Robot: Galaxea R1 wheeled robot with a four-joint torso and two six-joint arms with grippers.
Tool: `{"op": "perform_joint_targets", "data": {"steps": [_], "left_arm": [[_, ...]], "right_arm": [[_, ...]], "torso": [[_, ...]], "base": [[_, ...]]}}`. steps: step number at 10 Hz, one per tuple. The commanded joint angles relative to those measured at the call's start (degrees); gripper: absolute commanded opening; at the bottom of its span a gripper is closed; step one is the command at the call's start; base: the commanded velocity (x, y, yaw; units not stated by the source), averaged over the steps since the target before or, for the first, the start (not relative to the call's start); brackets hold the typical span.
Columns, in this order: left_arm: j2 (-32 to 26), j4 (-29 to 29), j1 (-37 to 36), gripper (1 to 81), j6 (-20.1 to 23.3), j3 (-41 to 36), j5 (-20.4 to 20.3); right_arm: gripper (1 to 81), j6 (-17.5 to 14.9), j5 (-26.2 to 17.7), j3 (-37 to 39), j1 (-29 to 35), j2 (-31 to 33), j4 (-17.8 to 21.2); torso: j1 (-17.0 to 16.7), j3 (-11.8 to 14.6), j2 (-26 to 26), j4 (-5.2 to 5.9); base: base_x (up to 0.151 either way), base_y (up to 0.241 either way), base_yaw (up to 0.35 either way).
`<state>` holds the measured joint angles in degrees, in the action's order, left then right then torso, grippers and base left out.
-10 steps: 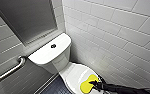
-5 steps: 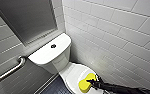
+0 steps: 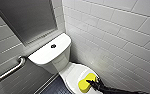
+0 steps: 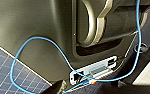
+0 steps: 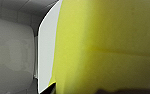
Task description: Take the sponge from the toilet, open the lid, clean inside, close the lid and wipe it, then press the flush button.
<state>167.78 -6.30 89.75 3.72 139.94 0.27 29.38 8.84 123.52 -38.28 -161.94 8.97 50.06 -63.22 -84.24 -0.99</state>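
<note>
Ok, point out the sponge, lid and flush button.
sponge [image 3: 86, 83]: head view, its yellow top.
lid [image 3: 74, 75]: head view, bare white surface beside sponge.
flush button [image 3: 53, 46]: head view, its dark centre.

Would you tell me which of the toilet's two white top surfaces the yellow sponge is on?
The oval lid, under the sponge and right gripper; the tank top bears a dark button.

White rectangular tiles with pale grout cover the right-hand wall [image 3: 116, 32], glossy under even light. The adjoining wall carries a large flat grey panel [image 3: 26, 17] — framed in the same tile — with a metal grab bar [image 3: 8, 72] lower down. The floor [image 3: 57, 87] is dark.
</note>
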Motion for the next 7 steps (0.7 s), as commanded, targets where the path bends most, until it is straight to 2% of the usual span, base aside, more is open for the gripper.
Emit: {"op": "perform_joint_targets", "data": {"steps": [1, 2, 4, 5, 7], "left_arm": [[-0.2, 0.1, 2.4, 81.1, -0.2, -0.6, 5.4], [-0.1, 0.1, 2.4, 81.1, -0.2, -0.3, 5.4], [0.5, 0.0, 2.5, 81.1, -0.1, -0.3, 5.4], [0.6, 0.0, 2.4, 81.1, -0.1, -0.3, 5.4], [0.6, -0.3, 2.3, 81.1, 0.0, -0.5, 4.8]], "right_arm": [[81.1, -0.4, 1.5, -1.1, 2.6, 0.4, -4.6], [1.0, -0.4, 1.9, -1.6, 2.5, 0.6, -5.1], [1.0, -0.3, 2.1, -4.0, 3.2, 2.5, -5.1], [1.0, -0.4, 2.1, -7.5, 3.9, 4.8, -5.2], [1.0, -0.1, 2.4, -21.7, 6.2, 14.9, -5.2]], "torso": [[0.0, 0.0, 0.0, 0.0], [0.0, 0.0, 0.0, 0.0], [0.0, 0.0, 0.0, 0.0], [0.0, 0.0, 0.0, 0.0], [0.0, 0.0, 0.0, 0.0]], "base": [[0.0, 0.0, 0.0], [0.0, 0.0, 0.0], [0.0, 0.0, 0.0], [0.0, 0.0, 0.0], [0.0, 0.0, 0.0]]}}
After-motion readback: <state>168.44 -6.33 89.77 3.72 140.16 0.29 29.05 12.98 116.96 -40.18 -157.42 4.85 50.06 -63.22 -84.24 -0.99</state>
